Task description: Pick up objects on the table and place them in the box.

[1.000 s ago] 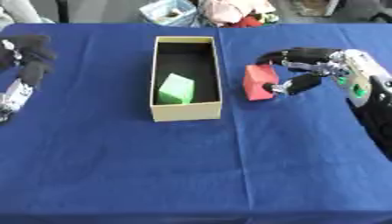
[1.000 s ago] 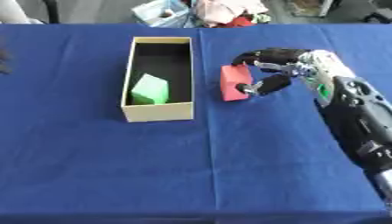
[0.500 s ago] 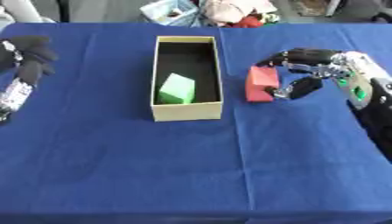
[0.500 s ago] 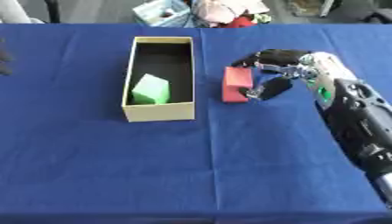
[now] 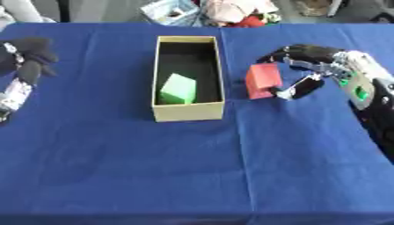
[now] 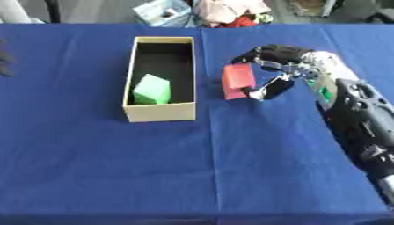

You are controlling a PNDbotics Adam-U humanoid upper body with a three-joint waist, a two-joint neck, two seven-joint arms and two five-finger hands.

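Note:
A red block (image 5: 261, 81) is just right of the open cardboard box (image 5: 189, 110), and my right hand (image 5: 308, 66) is shut on it. The fingers curl over the top and the thumb presses its right side. I cannot tell whether the block touches the cloth. A green block (image 5: 179, 89) lies tilted inside the box, towards its near end. My left hand (image 5: 31, 56) is at the table's left edge with relaxed fingers, holding nothing and far from the box.
A blue cloth (image 5: 192, 167) covers the table. Past the far edge lies clutter: a pale blue container (image 5: 173, 11) and a heap of mixed things (image 5: 238, 9). My right forearm (image 6: 350, 114) runs along the right side.
The red block and my right hand have stayed almost in place beside the box. My left hand has not moved.

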